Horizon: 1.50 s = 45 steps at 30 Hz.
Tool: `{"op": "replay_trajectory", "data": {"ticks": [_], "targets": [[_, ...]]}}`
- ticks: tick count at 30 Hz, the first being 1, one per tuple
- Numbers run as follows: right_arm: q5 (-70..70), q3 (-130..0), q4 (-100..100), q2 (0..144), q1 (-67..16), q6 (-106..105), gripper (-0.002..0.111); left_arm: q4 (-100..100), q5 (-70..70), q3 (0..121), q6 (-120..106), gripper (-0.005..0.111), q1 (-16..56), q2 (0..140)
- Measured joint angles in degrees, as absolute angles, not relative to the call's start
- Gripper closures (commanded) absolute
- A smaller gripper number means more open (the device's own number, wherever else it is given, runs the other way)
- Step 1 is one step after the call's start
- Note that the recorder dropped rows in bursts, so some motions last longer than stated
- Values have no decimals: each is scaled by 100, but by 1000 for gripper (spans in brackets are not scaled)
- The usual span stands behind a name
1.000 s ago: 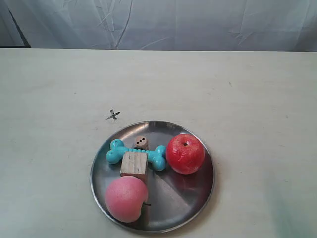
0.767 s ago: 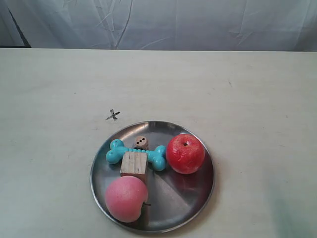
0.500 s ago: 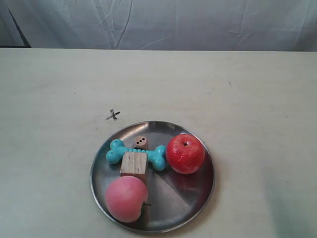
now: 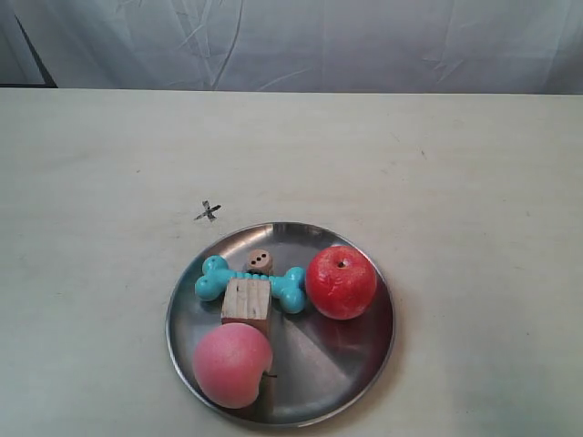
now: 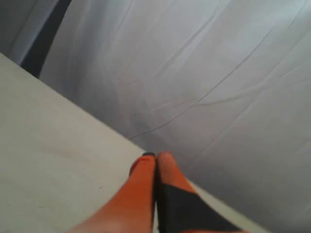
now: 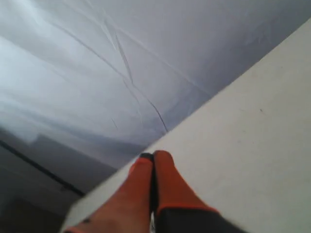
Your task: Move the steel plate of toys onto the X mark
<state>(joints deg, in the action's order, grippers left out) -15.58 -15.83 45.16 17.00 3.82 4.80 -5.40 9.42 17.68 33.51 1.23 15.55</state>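
The exterior view looks down at a slant from above the near side of the table [image 4: 455, 182], close enough that the steel plate [image 4: 332, 360] fills its lower middle, with the white curtain [image 4: 319, 45] along the far edge. The 2 wrist views sit just behind the left gripper [image 5: 155, 156] and the right gripper [image 6: 152, 156] — each looks along its fingers, high over the table, toward the white curtain. All 3 views share table and white curtain.
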Motion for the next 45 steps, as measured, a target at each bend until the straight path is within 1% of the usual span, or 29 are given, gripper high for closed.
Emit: {"op": "replay_trajectory", "data": {"ticks": [4,9,13,16,22,25,27,31,33,35,38,39,42,43,45], "targets": [[-2859,-2687,3599,3049,382,467,109,-639,2021,3016,1901,107,201,2975],[-4369,-3563,3144,4918,382,0,109,-1691,3385,4518,-379,107,269,4885],[-4718,-3733,3166,5999,382,-203,109,-2565,4308,5486,-1608,107,280,6307],[-4744,-3733,3404,6515,382,-400,109,-3004,4512,6022,-2249,107,280,7230],[-4535,-3551,4341,6734,337,-736,109,-3379,4875,6816,-3178,106,280,8656],[-4370,-3249,4578,6734,119,-937,109,-3446,5161,7007,-3558,97,340,9314],[-4285,-3039,4865,6734,-70,-1162,109,-3460,5357,7111,-3739,87,459,9705],[-4009,-2771,5633,6734,-409,-1770,109,-3598,5552,7284,-4036,64,774,10294],[-3895,-2726,5921,6734,-566,-2000,109,-3710,5552,7367,-4164,55,930,10551],[-3820,-2726,6090,6734,-666,-2090,109,-3748,5518,7447,-4231,50,1048,10752],[-3745,-2692,6346,6734,-767,-2159,108,-3748,5513,7622,-4310,49,1189,11027],[-3736,-2692,6402,6734,-781,-2159,106,-3748,5513,7670,-4322,49,1218,11107],[-3724,-2680,6480,6734,-784,-2249,87,-3711,5513,7837,-4349,49,1294,11282],[-3737,-2680,6496,6734,-784,-2310,73,-3699,5513,7877,-4346,49,1321,11325],[-3833,-2680,6496,6734,-784,-2449,52,-3699,5513,7948,-4346,49,1338,11419]]}}
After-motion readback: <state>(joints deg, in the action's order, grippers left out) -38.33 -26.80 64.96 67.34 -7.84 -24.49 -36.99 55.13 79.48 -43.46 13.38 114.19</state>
